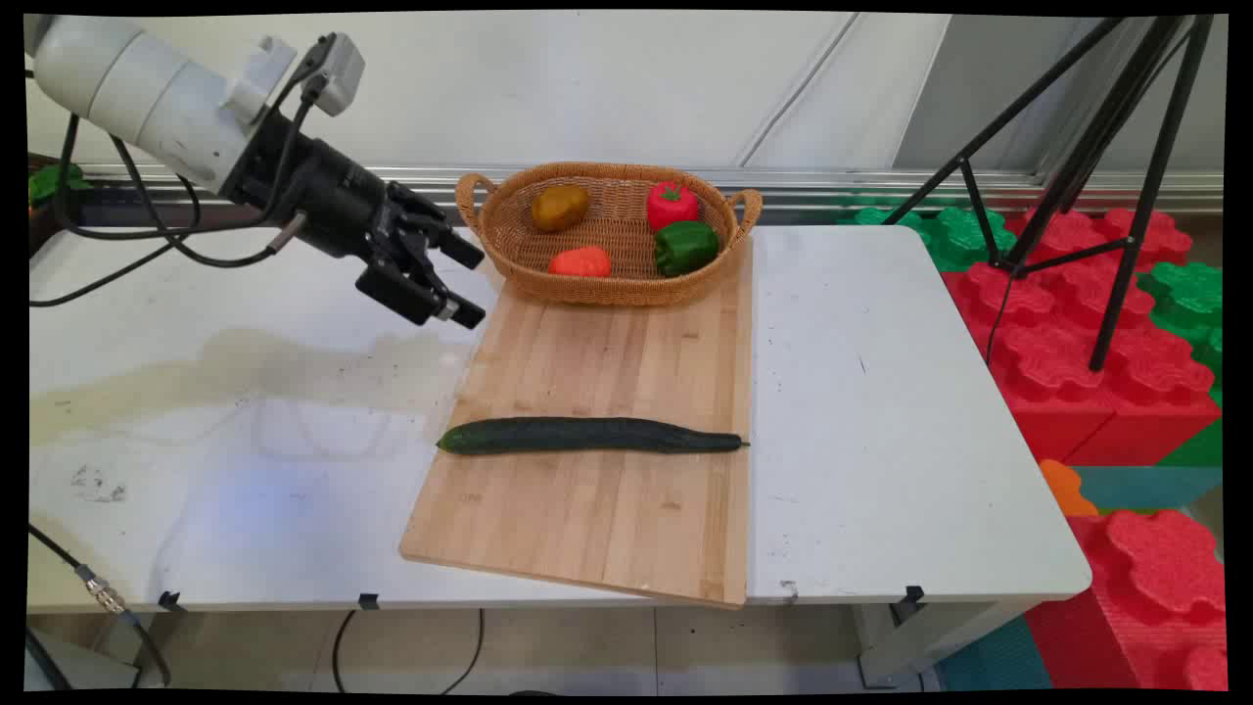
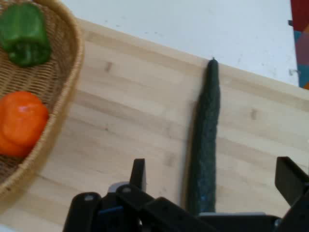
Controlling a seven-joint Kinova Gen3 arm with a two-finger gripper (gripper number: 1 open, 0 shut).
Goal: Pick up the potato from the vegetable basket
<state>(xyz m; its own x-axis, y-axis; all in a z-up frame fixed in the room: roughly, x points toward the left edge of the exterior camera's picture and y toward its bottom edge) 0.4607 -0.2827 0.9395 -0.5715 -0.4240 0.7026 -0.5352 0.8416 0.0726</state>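
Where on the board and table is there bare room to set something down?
Bare board between the basket and the cucumber, and below the cucumber. Bare table right of the board. Crowded: inside the basket, and near the open gripper.

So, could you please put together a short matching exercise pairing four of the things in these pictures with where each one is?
Things:
1. cucumber
2. green pepper
3. brown potato
4. tool

Places:
A. raised in the air by the basket's left handle
B. lying across the wooden board, outside the basket
C. in the basket's right half, in front of the red pepper
D. in the basket's back left part

Pairs: 1-B, 2-C, 3-D, 4-A
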